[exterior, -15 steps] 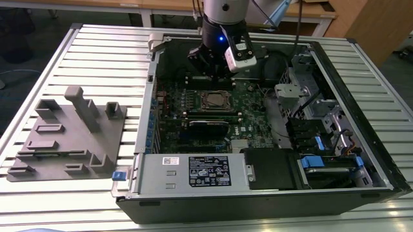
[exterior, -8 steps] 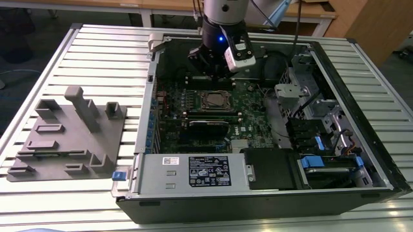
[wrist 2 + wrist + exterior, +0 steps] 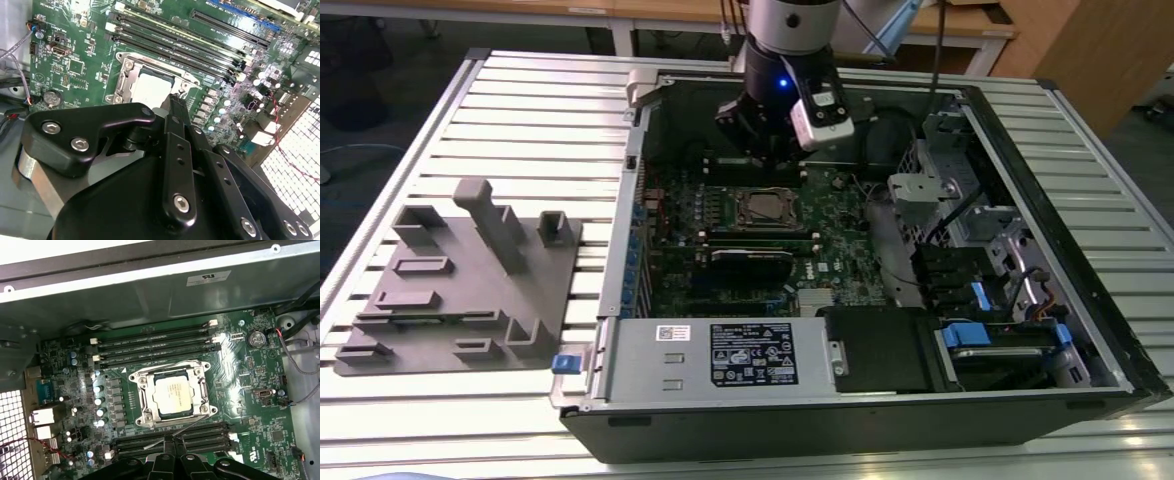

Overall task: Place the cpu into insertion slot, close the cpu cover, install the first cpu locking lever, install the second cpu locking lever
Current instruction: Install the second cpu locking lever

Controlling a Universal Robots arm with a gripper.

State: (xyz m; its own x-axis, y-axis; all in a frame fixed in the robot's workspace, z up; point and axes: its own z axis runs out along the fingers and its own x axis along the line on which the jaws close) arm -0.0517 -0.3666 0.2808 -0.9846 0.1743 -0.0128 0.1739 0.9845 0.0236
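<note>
Pressed together into one slim black metal point, the fingertips of the matte black gripper [image 3: 169,440] hold nothing, poised above the insertion slot's ridged silver metal rim [image 3: 141,400]. Seated inside it lies the flat, square cpu [image 3: 172,395] with its smooth silver-grey top, framed by the thin silver cpu cover [image 3: 204,390], on the glossy green motherboard [image 3: 250,390].

Your light falls from above: the slatted counter [image 3: 534,110] shines pale and glares white along its near edge. Inside the case [image 3: 1067,300] it is dimmer and shadowed. In the first wrist view, glare streaks the motherboard [image 3: 240,390]. In the second wrist view, the pincer [image 3: 172,107] looms dark and slightly soft.
</note>
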